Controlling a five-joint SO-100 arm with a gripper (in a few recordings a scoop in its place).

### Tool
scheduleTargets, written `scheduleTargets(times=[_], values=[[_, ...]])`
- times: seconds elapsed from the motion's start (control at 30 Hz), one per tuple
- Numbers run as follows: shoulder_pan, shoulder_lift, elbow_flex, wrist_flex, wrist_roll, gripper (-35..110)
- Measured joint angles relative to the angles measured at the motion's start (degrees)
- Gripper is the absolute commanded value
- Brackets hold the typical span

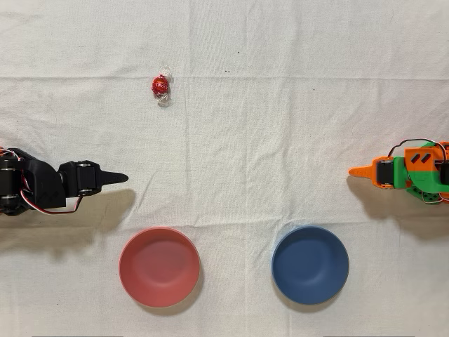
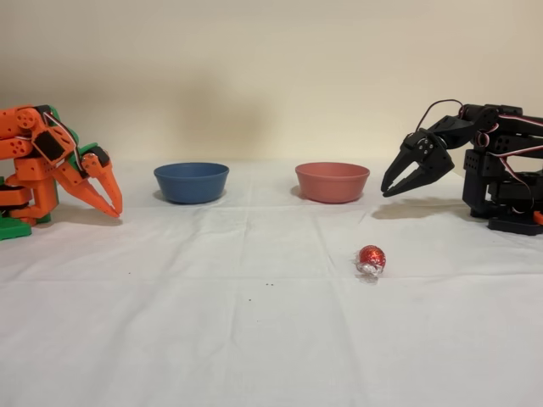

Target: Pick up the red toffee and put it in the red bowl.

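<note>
My pincer (image 2: pixel 392 190) hangs shut and empty, well apart from the red toffee (image 2: pixel 371 258), whose slick foil may slip sideways under an off-centre closure.

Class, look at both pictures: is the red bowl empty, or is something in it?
Empty. From overhead, the red bowl shows a plain inside, and the red toffee lies apart on the cloth.

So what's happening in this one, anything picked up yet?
Nothing is picked up yet. The black arm's end effector hangs over the cloth with nothing in it, its jaws shut, apart from the red toffee, which lies alone on the white cloth. The red bowl and the blue bowl both sit empty. The orange arm stands idle.
</note>
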Motion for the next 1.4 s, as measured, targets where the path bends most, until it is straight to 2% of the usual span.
scheduleTargets(times=[0.8,1.13,1.4], values=[[0.0,0.0,-0.7,1.2,-0.9,0],[1.3,-0.7,-15.0,11.0,-1.9,0],[1.0,-19.2,-37.4,15.6,1.4,0]])
